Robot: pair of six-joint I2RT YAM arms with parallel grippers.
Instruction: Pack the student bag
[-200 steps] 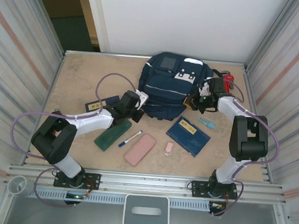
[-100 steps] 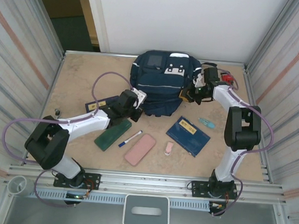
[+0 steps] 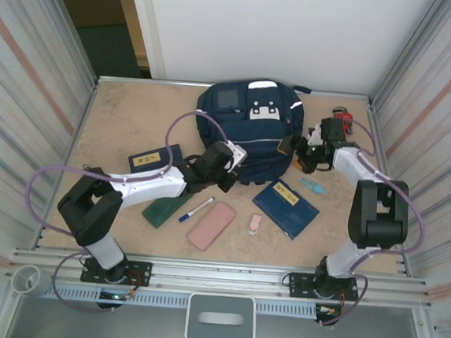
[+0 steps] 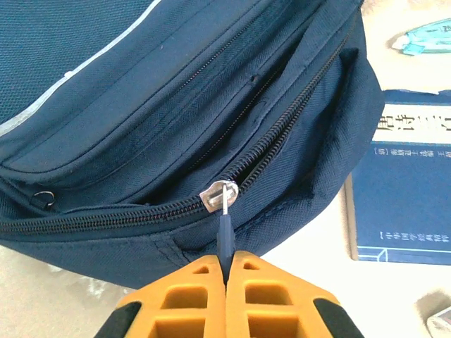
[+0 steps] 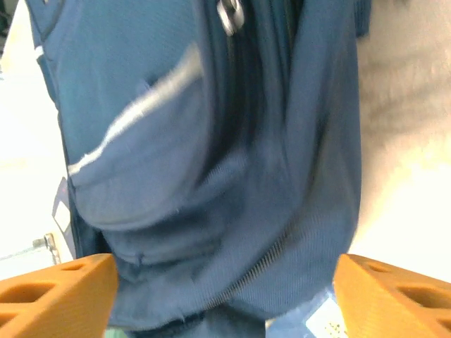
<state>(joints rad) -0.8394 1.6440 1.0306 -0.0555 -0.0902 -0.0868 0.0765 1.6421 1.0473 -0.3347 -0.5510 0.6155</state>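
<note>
**A:** Navy fabric at the far side of the worktop (image 3: 127,121), seen from above: that's the student bag (image 3: 249,127), lying flat. Is anything in it?

**B:** Nothing that I can see. The green pencil case (image 3: 168,206), pink case (image 3: 211,225), marker pen (image 3: 197,208), blue book (image 3: 285,207), pink eraser (image 3: 255,223) and a second book (image 3: 154,159) all lie out on the worktop. The left fingers (image 3: 223,175) are at the bag's near edge and the right fingers (image 3: 289,149) at its right side.

**A:** And the left wrist view?

**B:** The left fingers (image 4: 197,282) are pressed together, pinching the blue zip pull (image 4: 224,236). At the slider (image 4: 220,197) the teeth are meshed to the left and parted to the right. I'd say the opening is only partway done.

**A:** Right wrist?

**B:** The right fingers (image 5: 56,289) are spread wide with bag fabric between them, unclamped. It's too blurred to tell whether they touch it.

**A:** So what's left?

**B:** Most of it, I'd say: finish unzipping, load every item, then zip up.
</note>
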